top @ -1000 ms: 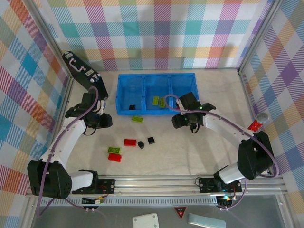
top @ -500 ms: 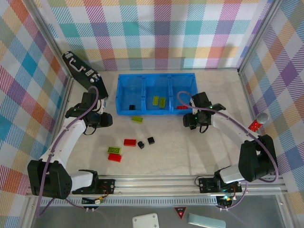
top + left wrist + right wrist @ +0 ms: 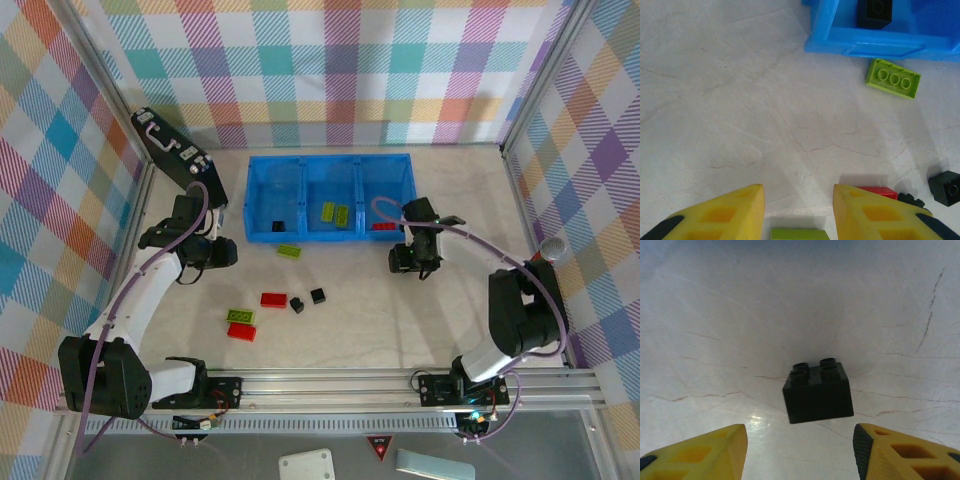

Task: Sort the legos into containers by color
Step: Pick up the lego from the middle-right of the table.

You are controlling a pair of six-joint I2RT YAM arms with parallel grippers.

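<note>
The blue tray (image 3: 261,186) holds a black lego (image 3: 279,225) in its left container, two green legos (image 3: 335,212) in the middle one and a red lego (image 3: 383,226) in the right one. My right gripper (image 3: 405,265) hangs low over the table just right of the tray's front; it (image 3: 799,440) is open, with a black lego (image 3: 817,392) on the table just ahead of its fingertips. My left gripper (image 3: 222,253) is open and empty (image 3: 798,200), left of a green lego (image 3: 892,78) that lies in front of the tray.
Loose on the table lie a red lego (image 3: 273,299), two black legos (image 3: 307,300), a green lego (image 3: 240,316) and another red one (image 3: 241,332). A black case (image 3: 180,160) leans at the back left. A silver-capped cylinder (image 3: 552,247) stands by the right wall.
My right gripper has swung from the tray's front edge to the right and down over the table, its jaws narrowing. The left arm has stayed still.
</note>
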